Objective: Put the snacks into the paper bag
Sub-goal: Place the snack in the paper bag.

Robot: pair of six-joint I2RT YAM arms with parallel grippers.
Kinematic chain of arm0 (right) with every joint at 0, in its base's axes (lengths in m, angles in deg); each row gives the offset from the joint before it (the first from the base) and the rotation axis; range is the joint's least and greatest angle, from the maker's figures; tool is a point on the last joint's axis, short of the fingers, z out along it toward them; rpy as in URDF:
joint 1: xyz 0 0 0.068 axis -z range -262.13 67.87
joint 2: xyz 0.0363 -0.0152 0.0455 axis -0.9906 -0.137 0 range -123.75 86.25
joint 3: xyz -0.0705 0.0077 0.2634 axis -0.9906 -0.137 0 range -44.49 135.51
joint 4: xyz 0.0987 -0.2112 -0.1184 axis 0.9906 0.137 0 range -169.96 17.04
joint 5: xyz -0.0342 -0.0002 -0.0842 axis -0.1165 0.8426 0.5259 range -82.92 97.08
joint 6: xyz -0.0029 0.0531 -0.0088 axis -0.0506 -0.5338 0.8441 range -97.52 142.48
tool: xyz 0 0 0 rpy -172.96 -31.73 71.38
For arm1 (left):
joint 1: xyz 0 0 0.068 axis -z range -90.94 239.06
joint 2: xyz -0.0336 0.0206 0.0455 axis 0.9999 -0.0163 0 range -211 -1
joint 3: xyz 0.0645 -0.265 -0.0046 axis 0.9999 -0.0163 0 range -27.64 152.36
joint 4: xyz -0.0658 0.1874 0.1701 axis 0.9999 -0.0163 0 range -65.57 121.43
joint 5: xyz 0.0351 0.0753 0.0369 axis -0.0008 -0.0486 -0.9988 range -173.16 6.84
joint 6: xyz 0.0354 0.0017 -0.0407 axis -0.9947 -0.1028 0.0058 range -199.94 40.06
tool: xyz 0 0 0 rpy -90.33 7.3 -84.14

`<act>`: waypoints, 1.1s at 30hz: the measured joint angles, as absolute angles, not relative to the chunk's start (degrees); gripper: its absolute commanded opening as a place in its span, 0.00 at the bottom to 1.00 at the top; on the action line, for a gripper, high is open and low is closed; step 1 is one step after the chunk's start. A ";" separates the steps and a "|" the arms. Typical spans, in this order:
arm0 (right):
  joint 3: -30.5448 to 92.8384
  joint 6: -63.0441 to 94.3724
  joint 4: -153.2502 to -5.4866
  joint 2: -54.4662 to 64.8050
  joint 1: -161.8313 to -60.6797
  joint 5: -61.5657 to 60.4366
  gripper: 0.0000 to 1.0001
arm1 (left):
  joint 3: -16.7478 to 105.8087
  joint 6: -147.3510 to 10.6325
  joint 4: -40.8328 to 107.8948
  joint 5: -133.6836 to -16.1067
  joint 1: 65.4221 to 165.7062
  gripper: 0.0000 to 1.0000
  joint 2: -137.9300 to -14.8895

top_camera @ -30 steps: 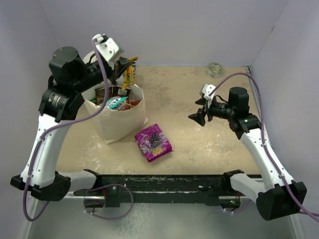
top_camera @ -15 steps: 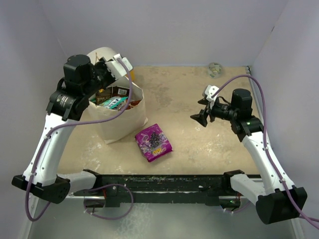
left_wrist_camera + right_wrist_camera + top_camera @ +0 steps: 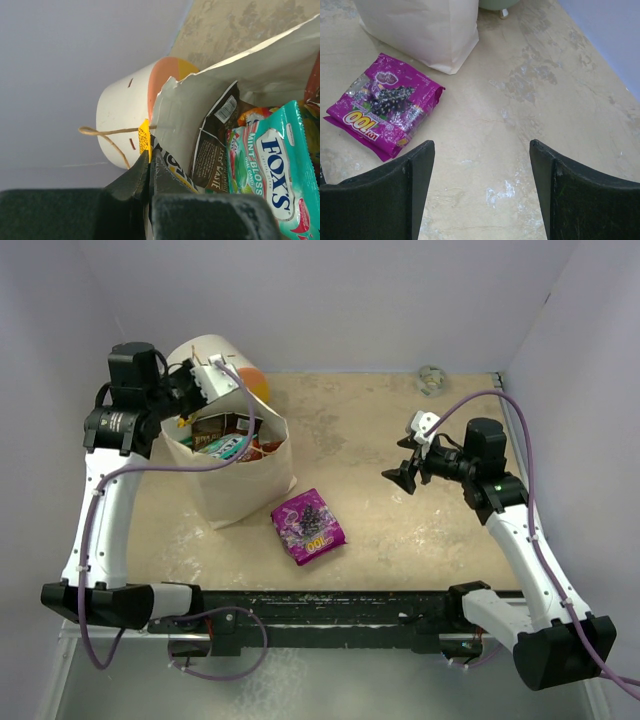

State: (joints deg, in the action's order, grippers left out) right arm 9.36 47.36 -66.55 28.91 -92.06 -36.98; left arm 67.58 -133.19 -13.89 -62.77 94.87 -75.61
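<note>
Left pincer (image 3: pixel 150 161) shut at bag (image 3: pixel 245 485) rim, yellow packet (image 3: pixel 144 141) at its tips; pinched or not, can't tell. Right pincer (image 3: pixel 480 150) wide open, empty, above counter (image 3: pixel 420 530). Purple packet (image 3: pixel 308 526) lies flat just beside bag. Risk: left lifting away could drag yellow packet out or tip bag.
</note>
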 measured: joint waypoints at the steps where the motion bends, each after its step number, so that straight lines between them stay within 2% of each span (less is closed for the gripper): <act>1: 9.36 47.41 -66.55 28.91 -92.06 -36.98 0.79 | 67.58 -133.83 -14.31 -61.62 94.39 0.00 -75.72; 8: 8.61 47.71 -66.58 28.93 -92.06 -36.98 0.80 | 67.58 -138.83 -18.85 -52.61 92.22 0.00 -78.56; 14: 8.53 47.80 -66.55 28.91 -92.06 -37.02 0.80 | 67.58 -142.11 -22.85 -49.42 91.37 0.00 -80.29; 19: 8.53 47.82 -66.58 28.91 -92.06 -37.02 0.80 | 67.58 -144.10 -25.37 -47.74 90.69 0.04 -80.42; 27: 8.50 47.95 -66.60 28.89 -91.91 -37.24 0.82 | 67.58 -145.04 -27.82 -46.97 90.26 0.18 -81.62; 31: 8.35 47.91 -66.69 28.62 -91.91 -37.57 0.84 | 67.17 -144.41 -27.75 -46.91 90.19 0.29 -81.38; 33: 7.91 47.71 -67.21 28.49 -91.91 -37.65 0.85 | 67.03 -143.49 -27.36 -46.91 90.19 0.39 -81.16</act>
